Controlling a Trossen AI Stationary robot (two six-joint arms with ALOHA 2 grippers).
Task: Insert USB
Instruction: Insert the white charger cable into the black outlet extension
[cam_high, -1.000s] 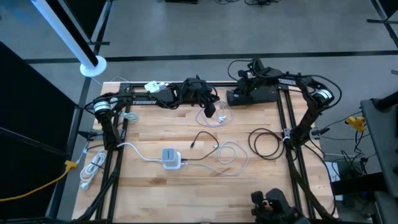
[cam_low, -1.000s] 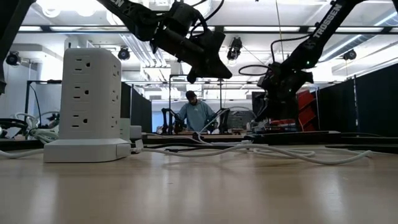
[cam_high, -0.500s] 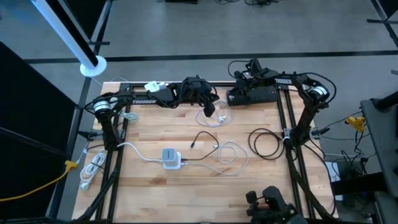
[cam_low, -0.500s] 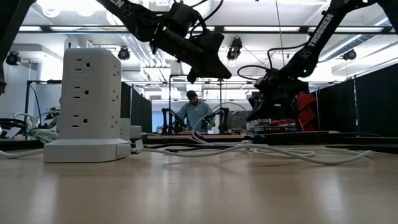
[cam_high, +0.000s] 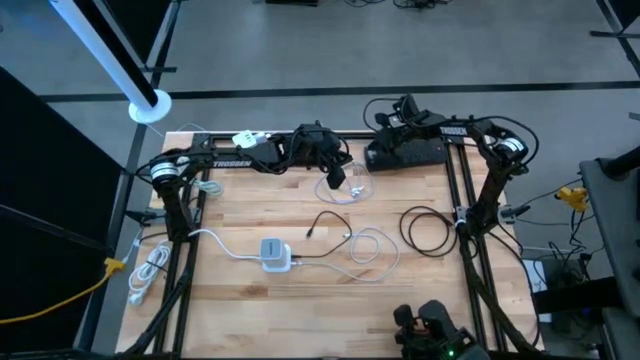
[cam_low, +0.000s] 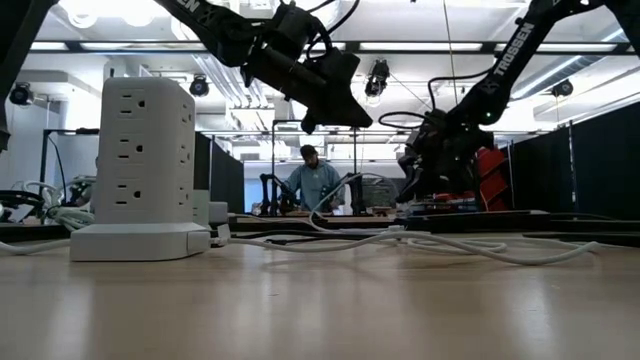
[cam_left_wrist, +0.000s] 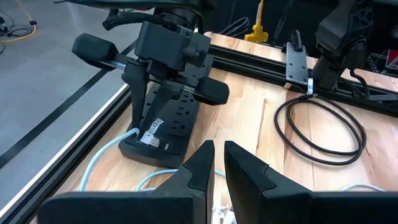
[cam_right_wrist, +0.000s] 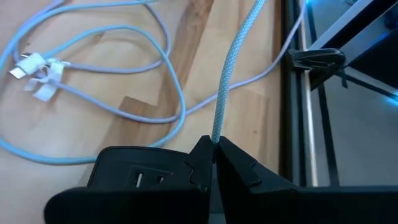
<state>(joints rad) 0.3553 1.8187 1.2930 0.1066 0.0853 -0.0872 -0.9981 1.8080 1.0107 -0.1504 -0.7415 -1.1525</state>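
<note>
From my seat, nearest on the table (cam_high: 250, 310) I saw the white tower strip (cam_high: 275, 254), upright near the middle, its white cord running left. Just right of it lay loops of white cable (cam_high: 370, 248) and a thin black lead (cam_high: 322, 222). Farther right was a coil of black cable (cam_high: 428, 230), lying flat. On the table's left edge, a bundled white cord (cam_high: 150, 268) lay by the frame.

Toward the far edge, a pale blue cable (cam_high: 345, 192) looped on the wood beside the black strip (cam_high: 405, 154), which lay flat at the far right.

The left gripper (cam_high: 338, 176) hung above the far middle, over that pale loop, its fingers (cam_left_wrist: 199, 167) nearly together with only a slim gap; I could not see anything between them.

The right gripper (cam_high: 385, 122) was at the left end of the black strip. Its fingers (cam_right_wrist: 200, 157) were pinched on the braided pale cable (cam_right_wrist: 231, 68), which led away across the wood toward the loose coils. The USB plug itself I could not make out; the cable's held end sat at the strip.
</note>
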